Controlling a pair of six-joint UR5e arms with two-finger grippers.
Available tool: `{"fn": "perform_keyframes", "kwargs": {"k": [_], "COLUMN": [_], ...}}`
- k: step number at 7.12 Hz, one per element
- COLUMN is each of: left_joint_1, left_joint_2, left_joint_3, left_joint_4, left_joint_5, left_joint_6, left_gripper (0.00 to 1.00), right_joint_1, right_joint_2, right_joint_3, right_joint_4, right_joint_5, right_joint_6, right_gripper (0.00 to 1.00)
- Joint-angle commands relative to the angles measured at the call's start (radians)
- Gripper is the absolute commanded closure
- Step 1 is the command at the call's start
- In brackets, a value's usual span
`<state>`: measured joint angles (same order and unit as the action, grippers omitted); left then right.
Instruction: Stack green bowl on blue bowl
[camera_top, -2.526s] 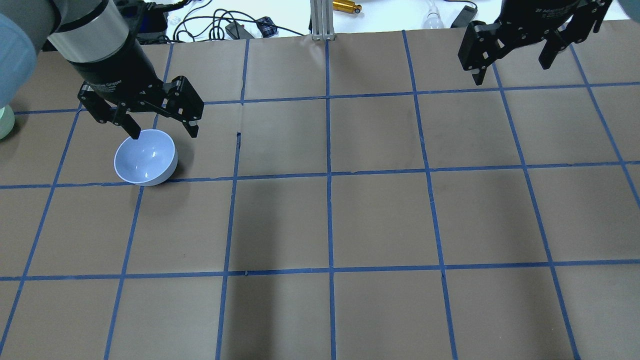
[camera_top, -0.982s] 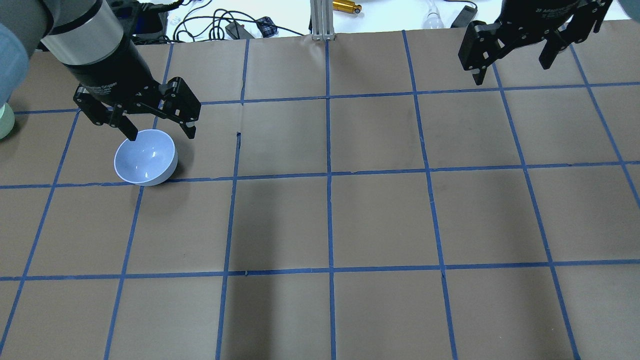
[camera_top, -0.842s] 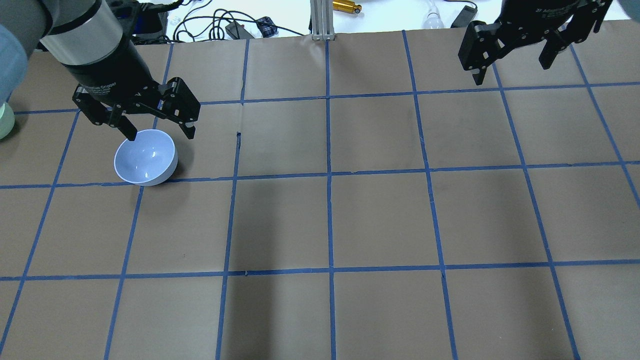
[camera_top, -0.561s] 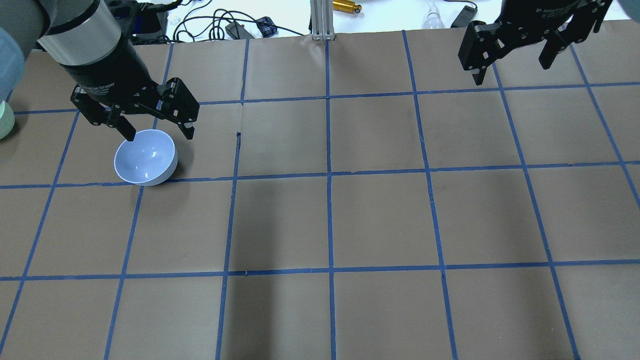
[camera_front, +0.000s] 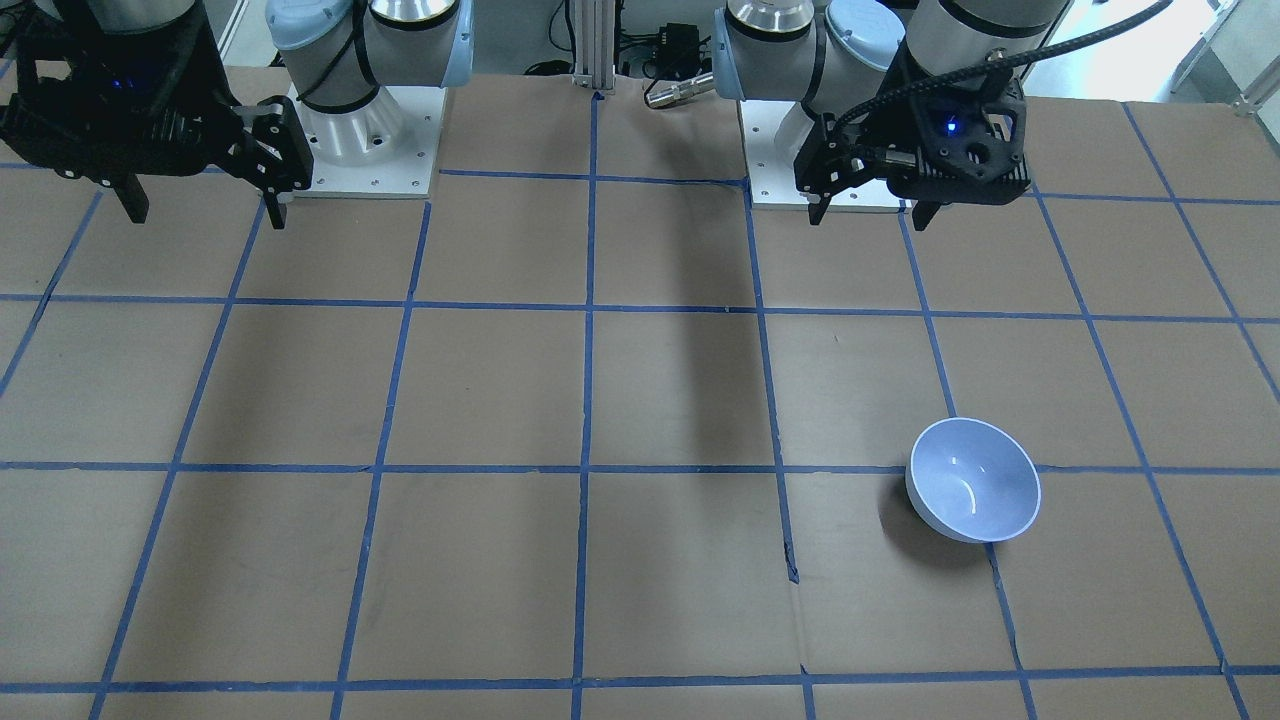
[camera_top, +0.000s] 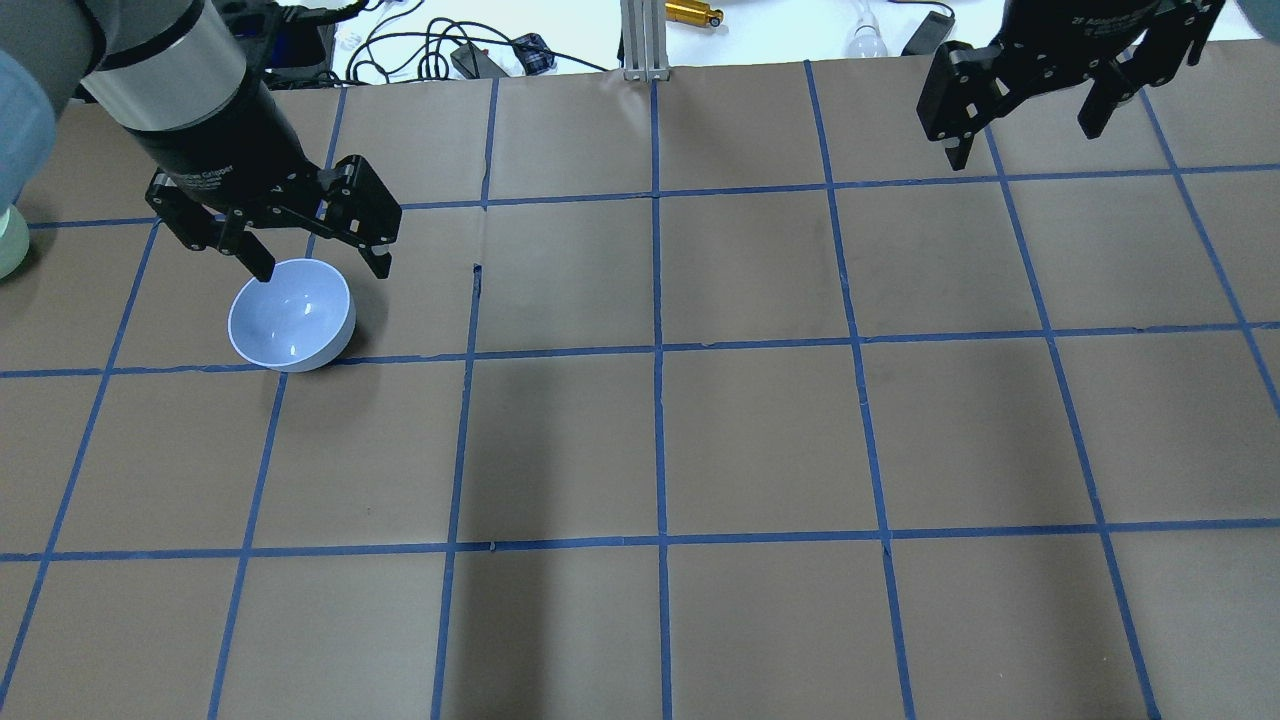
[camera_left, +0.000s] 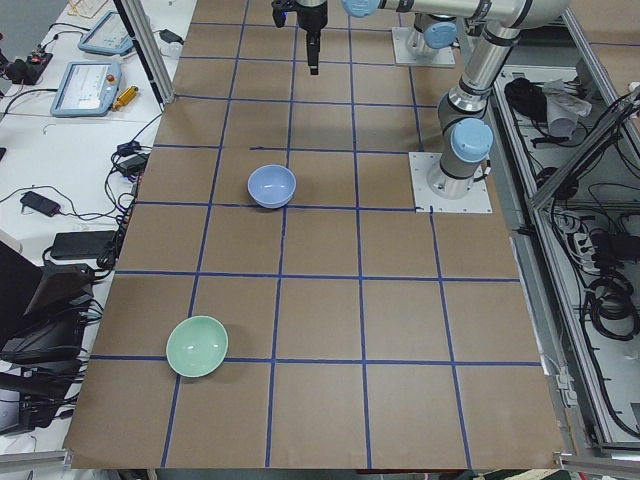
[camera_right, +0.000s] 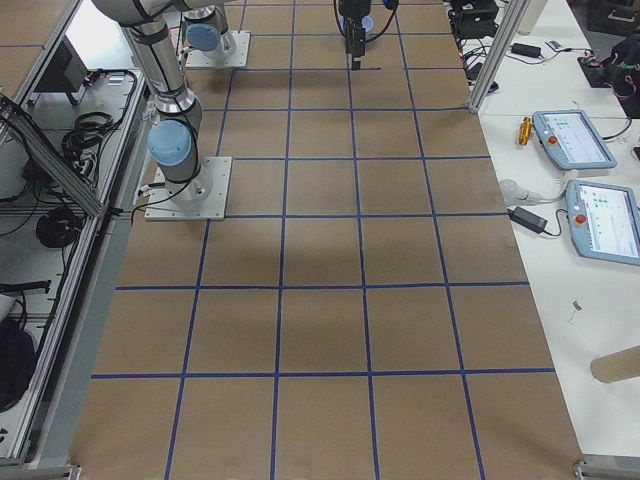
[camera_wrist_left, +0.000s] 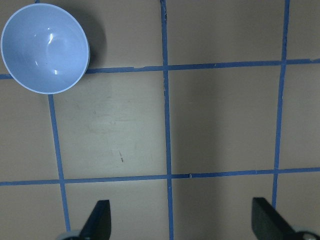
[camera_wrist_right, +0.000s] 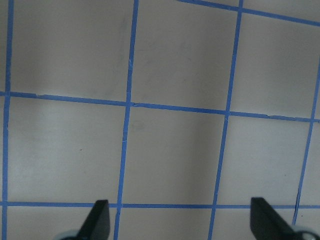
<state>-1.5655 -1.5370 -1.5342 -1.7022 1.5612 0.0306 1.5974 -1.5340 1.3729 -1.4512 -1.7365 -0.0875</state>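
The blue bowl (camera_top: 291, 315) stands upright and empty on the brown paper at the left of the table; it also shows in the front view (camera_front: 973, 480), the left side view (camera_left: 271, 186) and the left wrist view (camera_wrist_left: 45, 48). The green bowl (camera_left: 197, 345) stands apart from it near the table's left end; the overhead view shows only a sliver of it (camera_top: 8, 245). My left gripper (camera_top: 320, 268) is open and empty, held high off to one side of the blue bowl. My right gripper (camera_top: 1023, 145) is open and empty, raised at the far right (camera_front: 205, 215).
Blue tape lines divide the brown paper into squares. Cables and small devices (camera_top: 450, 50) and an aluminium post (camera_top: 640, 40) lie beyond the far edge. The two arm bases (camera_front: 360, 130) (camera_front: 800, 150) stand at the robot's side. Control pendants (camera_right: 575, 140) lie on a side bench.
My left gripper has drifted slightly to the left, still open off to one side of the blue bowl. The bowls and the right arm have not moved.
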Motion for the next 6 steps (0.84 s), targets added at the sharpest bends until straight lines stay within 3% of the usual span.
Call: {"fn": "perform_keyframes", "kwargs": {"k": [1,4,6], "left_joint_1": [0.008,0.008,0.103], "left_joint_2": [-0.009,0.0,-0.011], "left_joint_3": [0.0,-0.001,0.003], "left_joint_4": [0.021,0.01,0.032], "left_joint_5": [-0.003,0.005,0.002], "left_joint_6": [0.008,0.011,0.394], "left_gripper": [0.0,0.0,0.0], "right_joint_1": [0.001,0.001,0.001], "right_joint_2": [0.0,0.0,0.0], "right_joint_3": [0.0,0.0,0.0], "right_joint_4": [0.0,0.0,0.0], "right_joint_5": [0.0,0.0,0.0], "right_joint_6": [0.0,0.0,0.0], "right_gripper": [0.0,0.0,0.0]}}
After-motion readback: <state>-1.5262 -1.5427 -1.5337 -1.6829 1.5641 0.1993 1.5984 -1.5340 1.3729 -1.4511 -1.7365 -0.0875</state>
